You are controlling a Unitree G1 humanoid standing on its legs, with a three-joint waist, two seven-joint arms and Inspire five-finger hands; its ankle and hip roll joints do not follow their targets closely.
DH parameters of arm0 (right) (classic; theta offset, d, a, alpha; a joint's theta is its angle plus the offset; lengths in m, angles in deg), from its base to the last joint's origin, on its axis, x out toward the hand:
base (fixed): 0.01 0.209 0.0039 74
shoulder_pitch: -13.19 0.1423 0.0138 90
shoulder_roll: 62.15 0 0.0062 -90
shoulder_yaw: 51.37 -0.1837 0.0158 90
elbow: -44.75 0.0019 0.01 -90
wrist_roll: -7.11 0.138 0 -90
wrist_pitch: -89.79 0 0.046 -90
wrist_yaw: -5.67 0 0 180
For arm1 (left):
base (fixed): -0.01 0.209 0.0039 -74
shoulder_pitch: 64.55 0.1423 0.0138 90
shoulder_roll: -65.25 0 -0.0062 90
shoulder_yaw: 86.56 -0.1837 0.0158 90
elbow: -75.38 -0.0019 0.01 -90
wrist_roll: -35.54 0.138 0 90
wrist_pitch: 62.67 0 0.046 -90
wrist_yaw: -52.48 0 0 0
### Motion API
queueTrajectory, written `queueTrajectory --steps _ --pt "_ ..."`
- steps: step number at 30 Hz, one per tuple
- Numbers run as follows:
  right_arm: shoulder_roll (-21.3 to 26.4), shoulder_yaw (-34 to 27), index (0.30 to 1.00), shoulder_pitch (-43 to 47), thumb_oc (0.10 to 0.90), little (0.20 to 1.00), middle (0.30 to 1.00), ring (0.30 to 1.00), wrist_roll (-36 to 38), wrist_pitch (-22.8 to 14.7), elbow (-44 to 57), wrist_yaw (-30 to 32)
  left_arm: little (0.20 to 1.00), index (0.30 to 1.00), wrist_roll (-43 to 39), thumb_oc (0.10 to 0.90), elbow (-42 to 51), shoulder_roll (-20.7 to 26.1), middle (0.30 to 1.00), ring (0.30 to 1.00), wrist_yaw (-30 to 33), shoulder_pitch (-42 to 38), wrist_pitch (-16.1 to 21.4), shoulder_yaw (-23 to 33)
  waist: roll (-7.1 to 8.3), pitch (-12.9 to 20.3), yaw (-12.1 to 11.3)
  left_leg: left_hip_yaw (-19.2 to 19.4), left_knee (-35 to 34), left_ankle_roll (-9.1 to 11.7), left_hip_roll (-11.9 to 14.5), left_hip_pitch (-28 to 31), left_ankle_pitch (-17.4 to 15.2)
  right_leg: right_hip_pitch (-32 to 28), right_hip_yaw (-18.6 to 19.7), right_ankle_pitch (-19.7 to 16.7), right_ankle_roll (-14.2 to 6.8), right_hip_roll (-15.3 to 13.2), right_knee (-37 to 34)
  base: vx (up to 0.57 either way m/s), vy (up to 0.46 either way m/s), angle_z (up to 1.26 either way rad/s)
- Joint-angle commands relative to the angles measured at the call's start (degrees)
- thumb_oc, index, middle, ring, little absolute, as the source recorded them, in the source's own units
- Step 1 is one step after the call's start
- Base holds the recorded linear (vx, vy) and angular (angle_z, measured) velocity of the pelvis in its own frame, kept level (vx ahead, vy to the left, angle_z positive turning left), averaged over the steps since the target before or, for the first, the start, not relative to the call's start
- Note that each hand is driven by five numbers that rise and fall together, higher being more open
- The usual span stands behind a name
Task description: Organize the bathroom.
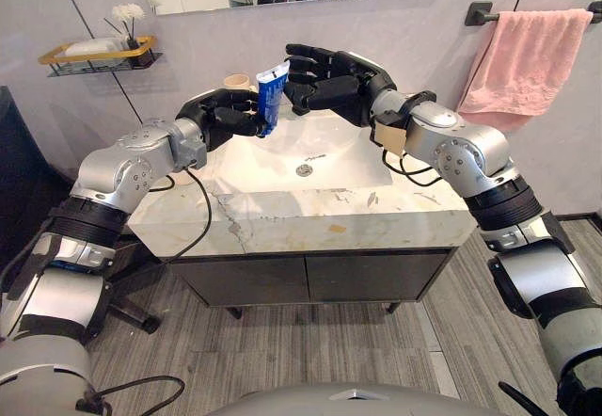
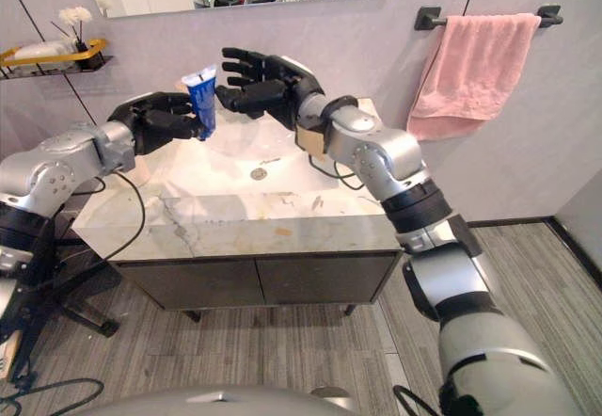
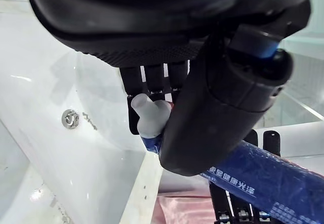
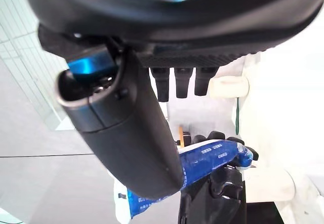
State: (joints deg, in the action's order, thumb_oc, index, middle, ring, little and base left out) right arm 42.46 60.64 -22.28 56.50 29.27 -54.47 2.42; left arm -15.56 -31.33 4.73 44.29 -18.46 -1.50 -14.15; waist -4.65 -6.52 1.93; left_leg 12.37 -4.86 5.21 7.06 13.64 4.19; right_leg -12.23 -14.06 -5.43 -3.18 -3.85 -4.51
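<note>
Above the white sink (image 1: 324,157), at the upper centre of the frame, my left robot hand (image 1: 229,115) curls its fingers and thumb around the lower, capped end of a blue toothpaste tube (image 1: 272,97), holding it upright. My right robot hand (image 1: 324,79) hovers just beside the tube's top with fingers spread and loose. A pink towel (image 1: 525,58) hangs at upper right, beyond the marble table (image 1: 282,218).

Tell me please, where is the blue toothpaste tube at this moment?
The blue toothpaste tube is held upright in the left hand above the back edge of the sink, with the open right hand just beside it.
</note>
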Motion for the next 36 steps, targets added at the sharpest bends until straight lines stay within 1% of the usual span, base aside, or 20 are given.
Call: queueTrajectory --steps 1,5,15,17,18,19,20,21,25,28,36 --pt "1.2 -0.7 0.9 2.8 0.8 0.9 0.9 0.9 -1.4 -4.7 2.9 -3.9 0.3 0.3 -0.3 0.4 1.1 0.8 0.3 0.3 -0.1 -3.4 7.2 8.4 0.14 7.9 -1.2 -2.2 -0.1 2.7 3.1 0.4 -0.3 0.0 1.5 6.8 -2.5 -1.8 1.2 0.0 0.0 0.0" --pt "0.9 0.0 0.9 2.7 0.8 0.9 0.9 0.9 -1.7 -4.6 3.6 -4.6 0.3 0.3 -0.2 0.4 0.9 0.8 0.3 0.3 -0.2 -3.5 7.3 8.4 0.13 7.8 -1.1 -2.1 -0.1 2.7 3.1 0.4 -0.1 0.0 1.5 6.7 -2.5 -1.7 1.2 0.0 0.0 0.0" --pt "-1.7 1.6 0.9 3.1 0.8 0.9 0.9 0.9 0.4 -4.3 4.4 -2.4 0.3 0.3 -0.4 0.4 0.6 -0.5 0.3 0.3 0.2 -4.1 7.4 7.0 0.13 7.7 -1.4 -2.8 0.0 2.8 3.0 0.2 1.1 -0.1 1.7 6.8 -2.2 -1.6 1.5 0.0 0.0 0.0" --pt "-2.7 2.1 0.549 3.4 0.566 0.549 0.549 0.549 1.8 -4.6 4.0 -1.4 0.3 0.3 -0.7 0.4 0.9 -1.1 0.3 0.3 0.2 -4.4 7.2 6.5 0.15 7.6 -1.7 -3.1 0.1 2.7 2.8 0.1 1.1 -0.2 1.6 6.8 -2.2 -1.6 1.6 0.0 0.0 0.0" --pt "-2.8 2.2 0.526 3.4 0.551 0.526 0.526 0.526 1.9 -4.7 3.9 -1.4 0.3 0.3 -0.7 0.4 1.0 -1.1 0.3 0.3 0.2 -4.4 7.2 6.5 0.15 7.6 -1.7 -3.1 0.1 2.7 2.8 0.1 1.1 -0.2 1.6 6.8 -2.2 -1.6 1.7 0.0 0.0 0.0" --pt "-2.8 2.2 0.526 3.4 0.551 0.526 0.526 0.526 1.9 -4.7 3.9 -1.4 0.3 0.3 -0.7 0.4 1.0 -1.1 0.3 0.3 0.2 -4.4 7.2 6.5 0.15 7.6 -1.7 -3.1 0.1 2.7 2.8 0.1 1.1 -0.2 1.6 6.8 -2.2 -1.6 1.7 0.0 0.0 0.0" --pt "-3.2 2.2 0.3 3.3 0.4 0.3 0.3 0.3 2.6 -5.0 3.8 -1.2 0.3 0.3 -0.7 0.4 1.0 -1.2 0.3 0.3 0.0 -4.4 7.1 6.4 0.14 7.6 -1.8 -3.1 0.1 2.7 2.8 0.1 1.2 -0.2 1.5 6.8 -2.1 -1.7 1.7 0.0 0.0 0.0" --pt "-4.0 2.0 0.3 3.2 0.4 0.3 0.3 0.3 4.9 -5.6 3.3 -0.3 0.3 0.3 -0.8 0.4 1.2 -1.7 0.3 0.3 0.1 -4.5 7.0 6.0 0.2 7.5 -2.1 -3.3 0.0 2.6 2.7 0.0 1.0 -0.3 1.4 6.6 -2.2 -1.8 1.6 0.0 0.0 0.0" --pt "-4.6 1.5 0.3 3.0 0.4 0.3 0.3 0.3 7.1 -6.6 2.7 0.8 0.3 0.3 -0.9 0.4 1.0 -2.0 0.3 0.3 0.2 -4.8 7.1 5.5 0.28 7.5 -2.3 -3.5 0.0 2.5 2.5 -0.1 0.7 -0.4 1.1 6.5 -2.3 -1.9 1.7 0.0 0.004 0.03" --pt "-4.5 0.8 0.3 3.0 0.4 0.3 0.3 0.3 7.9 -7.1 2.1 1.6 0.3 0.3 -1.5 0.4 1.0 -1.8 0.3 0.3 0.4 -5.3 6.6 5.3 0.34 7.6 -2.4 -3.7 -0.1 2.5 2.4 -0.2 0.7 -0.4 0.9 6.4 -2.4 -1.9 1.6 0.0 0.006 0.03" --pt "-3.2 -0.5 0.3 3.1 0.4 0.3 0.3 0.3 8.2 -7.5 1.0 1.1 0.3 0.3 -2.0 0.4 0.3 -1.2 0.3 0.3 -0.3 -5.6 6.5 5.7 0.41 7.6 -2.3 -3.7 0.0 2.5 2.4 -0.1 0.6 -0.3 0.8 6.3 -2.6 -2.0 1.8 0.0 0.0 0.0"
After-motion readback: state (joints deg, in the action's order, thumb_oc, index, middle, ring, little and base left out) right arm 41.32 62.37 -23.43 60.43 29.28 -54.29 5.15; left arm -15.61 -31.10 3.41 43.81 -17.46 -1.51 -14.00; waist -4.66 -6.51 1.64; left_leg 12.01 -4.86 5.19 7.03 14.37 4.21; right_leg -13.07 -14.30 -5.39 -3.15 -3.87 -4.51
